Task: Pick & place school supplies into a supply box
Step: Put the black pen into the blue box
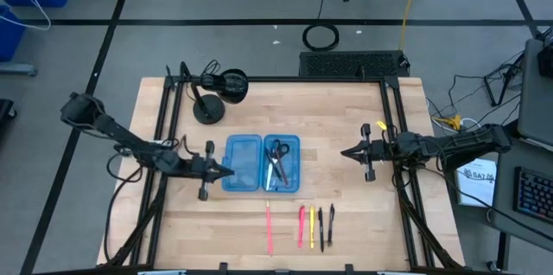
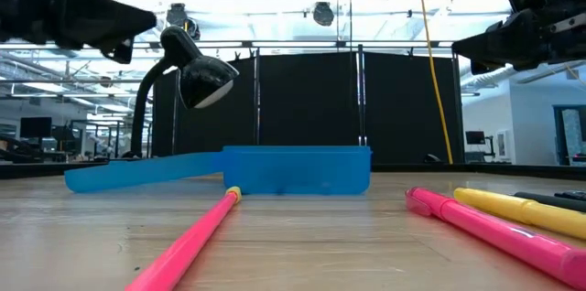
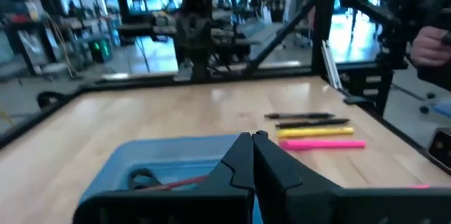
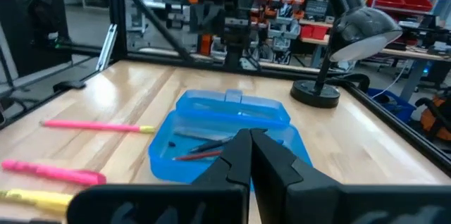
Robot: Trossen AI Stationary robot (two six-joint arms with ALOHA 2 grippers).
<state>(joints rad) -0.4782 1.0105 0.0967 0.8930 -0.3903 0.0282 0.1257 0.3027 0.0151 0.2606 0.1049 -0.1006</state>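
The supply box [image 1: 262, 163] lies open at the middle of the high view, its right half already holding the scissors [image 1: 276, 159] and a red pencil [image 4: 198, 156]. The remaining school supplies lie on the tabletop [image 1: 346, 119] below it: one pink pen [image 1: 269, 227] alone, then a pink marker [image 1: 301, 225], a yellow pen [image 1: 312, 227] and two black pens [image 1: 326, 226] side by side.

The main risk, as a judgement, is the tight row: a claw coming down on one pen could nudge or roll its neighbours, or pinch two at once. A low approach from the left could also catch the box's wall and shove it.

The left claw [image 1: 226, 171] has its fingers pressed together on nothing, at the left edge of the box, with its arm stretched in from the upper left. The right claw [image 1: 347, 152] is also closed and empty, at centre right, well apart from the box, with its arm level. A black lamp [image 1: 210, 98] stands at upper left.
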